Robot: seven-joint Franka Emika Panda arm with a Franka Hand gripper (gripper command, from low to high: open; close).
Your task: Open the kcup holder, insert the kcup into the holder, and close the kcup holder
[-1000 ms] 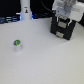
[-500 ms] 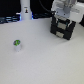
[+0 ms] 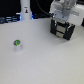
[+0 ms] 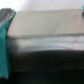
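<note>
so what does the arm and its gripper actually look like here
In the exterior view the gripper has a boxy white and pale grey body with fingers reaching down over the black kcup holder. The wrist view shows teal-green fingertip pads, blurred. A black cable shows in the exterior view, but no markings can be made out at this resolution.

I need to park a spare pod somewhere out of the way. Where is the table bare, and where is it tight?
Bare: the white table between the kcup and the kcup holder, and the whole near side. Crowded: the far side on the exterior view's right, where the gripper sits at the holder.
</note>
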